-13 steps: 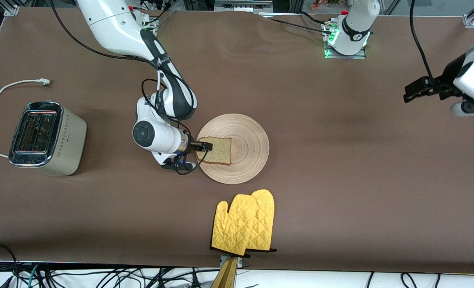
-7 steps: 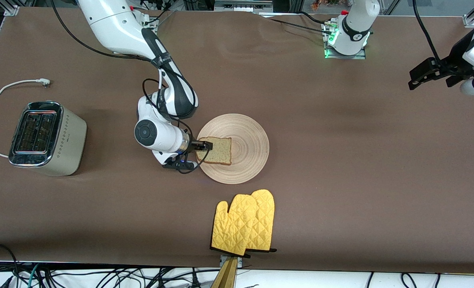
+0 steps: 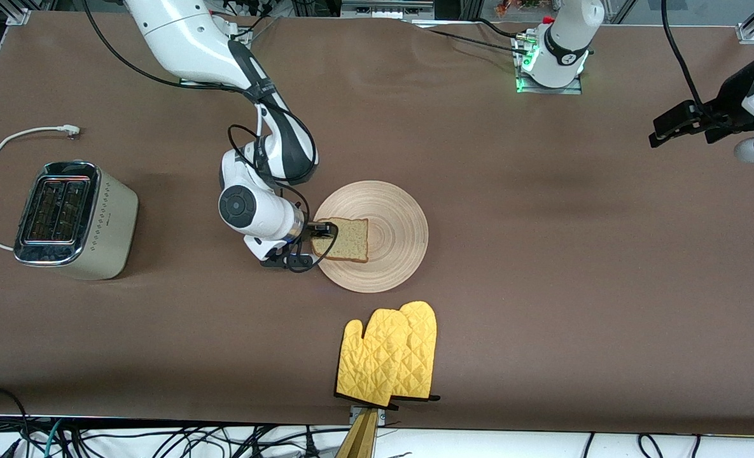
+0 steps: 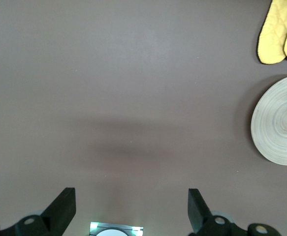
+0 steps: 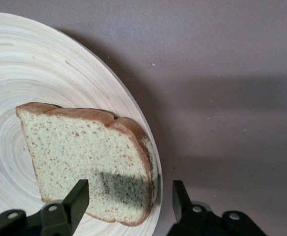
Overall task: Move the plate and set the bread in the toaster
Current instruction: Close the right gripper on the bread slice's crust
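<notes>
The bread (image 3: 345,239) lies flat on the round beige wooden plate (image 3: 396,216) mid-table. My right gripper (image 3: 323,231) is open at the edge of the bread that faces the toaster, its fingers spread on either side of that edge without closing on it. In the right wrist view the bread (image 5: 91,162) fills the middle on the plate (image 5: 30,73), with my right gripper (image 5: 131,199) astride its crust. The cream toaster (image 3: 74,219) stands at the right arm's end of the table. My left gripper (image 3: 672,127) hangs open and empty over the left arm's end of the table, and in the left wrist view (image 4: 131,206) bare table lies below it.
A pair of yellow oven mitts (image 3: 389,353) lies nearer to the front camera than the plate, also seen in the left wrist view (image 4: 281,29). The toaster's white cord (image 3: 7,149) loops beside it.
My right gripper has narrowed slightly but stayed in place. My left gripper has risen and drifted toward the left arm's end of the table. Bread and plate have not moved.
</notes>
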### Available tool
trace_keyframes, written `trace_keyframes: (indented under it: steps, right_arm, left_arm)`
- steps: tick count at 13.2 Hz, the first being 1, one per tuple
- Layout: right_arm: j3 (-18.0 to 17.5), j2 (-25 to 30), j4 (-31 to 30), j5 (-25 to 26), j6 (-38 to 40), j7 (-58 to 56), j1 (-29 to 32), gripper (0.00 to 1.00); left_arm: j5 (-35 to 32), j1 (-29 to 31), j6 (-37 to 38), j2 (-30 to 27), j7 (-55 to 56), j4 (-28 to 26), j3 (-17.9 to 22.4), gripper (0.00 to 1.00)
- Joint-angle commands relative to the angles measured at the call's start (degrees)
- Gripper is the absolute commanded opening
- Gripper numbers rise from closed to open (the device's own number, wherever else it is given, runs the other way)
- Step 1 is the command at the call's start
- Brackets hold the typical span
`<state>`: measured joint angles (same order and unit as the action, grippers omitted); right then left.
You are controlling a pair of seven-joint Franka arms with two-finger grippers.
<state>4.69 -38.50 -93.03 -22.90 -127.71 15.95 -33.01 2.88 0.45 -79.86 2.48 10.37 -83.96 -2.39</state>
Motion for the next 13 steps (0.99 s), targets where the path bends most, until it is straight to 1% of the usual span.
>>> trace_keyframes:
  steps: [1,6,7,8,9,11,12,13]
  right_arm:
    - [0.41,0.97,-0.75,1.45,-0.08,1.28,-0.66,0.75]
    - [0.41,0.8,-0.75,1.54,-0.26,1.28,-0.66,0.75]
    - [0.41,0.71,-0.75,1.54,-0.52,1.28,-0.83,0.7]
    - [0.41,0.71,-0.75,1.54,-0.78,1.28,-0.92,0.6]
    - [0.41,0.71,-0.84,1.54,-1.22,1.28,-1.01,0.54]
    - [0.41,0.71,-0.75,1.54,-1.4,1.28,-1.01,0.54]
    - [0.41,0.71,-0.75,1.54,-1.4,1.28,-1.01,0.52]
    - [0.41,0.62,-0.75,1.97,-1.4,1.28,-1.09,0.43]
  left_arm:
    - [0.9,-0.28,-0.29,-0.46,-1.4,-0.68,0.81,1.0]
    - [-0.14,-0.45,-0.38,-0.46,-1.23,-0.51,0.64,1.0]
    - [-0.59,-0.45,-0.29,-0.46,-1.31,-0.59,0.55,1.0]
    - [-0.76,-0.54,-0.29,-0.46,-1.31,-0.59,0.46,1.0]
    - [-1.38,-0.54,-0.38,-0.46,-1.31,-0.51,0.37,1.0]
    - [-2.26,-0.54,-0.56,-0.46,-1.31,-0.51,0.37,1.0]
    - [-2.26,-0.54,-0.64,-0.46,-1.4,-0.51,0.29,1.0]
    - [-2.26,-0.63,-0.64,-0.46,-1.4,-0.51,0.29,1.0]
